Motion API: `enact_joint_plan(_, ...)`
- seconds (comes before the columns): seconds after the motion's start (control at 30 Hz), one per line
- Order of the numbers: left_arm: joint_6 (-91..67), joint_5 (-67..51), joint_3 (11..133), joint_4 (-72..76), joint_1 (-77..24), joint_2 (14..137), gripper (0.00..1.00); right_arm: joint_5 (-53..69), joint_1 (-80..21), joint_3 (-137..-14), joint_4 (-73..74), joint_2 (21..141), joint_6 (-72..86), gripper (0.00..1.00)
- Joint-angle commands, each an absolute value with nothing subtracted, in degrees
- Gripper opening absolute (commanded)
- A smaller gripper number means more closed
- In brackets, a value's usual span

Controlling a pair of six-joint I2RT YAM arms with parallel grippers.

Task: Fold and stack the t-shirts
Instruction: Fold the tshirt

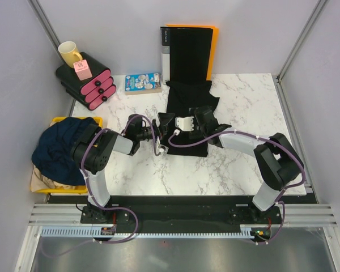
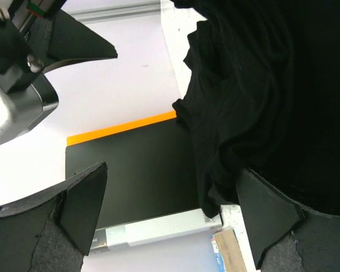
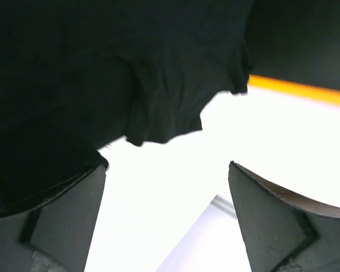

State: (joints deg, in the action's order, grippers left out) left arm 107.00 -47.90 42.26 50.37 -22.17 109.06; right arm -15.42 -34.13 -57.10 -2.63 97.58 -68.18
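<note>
Marble desk point(image 1: 243, 164), black tee point(image 1: 190, 96) spread lengthwise. Left pincer point(image 2: 170, 175), right pincer point(image 3: 165, 167) both apart, holding nothing, over near half. Likely folding step. Next: clamp an edge, fold over.

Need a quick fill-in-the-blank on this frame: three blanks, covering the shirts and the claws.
1. The t-shirt lying on the marble table is ___.
2. The navy t-shirt sits in a ___ bin at the table's left edge.
3. The left claw and the right claw are both ___.
Missing words: black; yellow; open.
</note>
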Motion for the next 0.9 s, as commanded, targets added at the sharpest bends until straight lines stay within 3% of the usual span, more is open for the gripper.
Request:
enact_joint_plan(0.0,105.56,-46.32,42.19,59.32,-21.97,109.51,0.99,-21.43,-33.22,-59.59,-3.96,96.42,-64.51,0.97)
enact_joint_plan(0.2,103.72,-43.24,41.13,71.09,-21.97,111.71,0.99,-26.19,-31.73,-60.38,-2.74,96.24,-61.35,0.97)
enact_joint_plan(0.4,103.62,-42.98,39.29,71.19,-21.97,110.04,0.99,-25.93,-30.15,-59.67,-0.98,95.36,-60.66,0.96)
enact_joint_plan(0.47,104.15,-42.98,38.59,71.19,-21.97,109.69,0.99,-21.3,-29.01,-63.69,4.0,94.84,-58.81,0.93)
enact_joint_plan(0.6,104.33,-43.24,38.23,70.93,-21.88,109.16,1.0,0.49,-26.9,-75.65,35.22,94.04,-55.81,0.89)
enact_joint_plan(0.7,104.5,-43.15,38.67,70.93,-21.97,109.51,1.0,11.49,-27.68,-80.68,48.03,95.88,-56.43,0.85)
enact_joint_plan(0.87,104.77,-42.89,39.81,71.81,-22.06,110.56,1.0,16.78,-29.61,-78.14,51.5,96.41,-57.83,0.82)
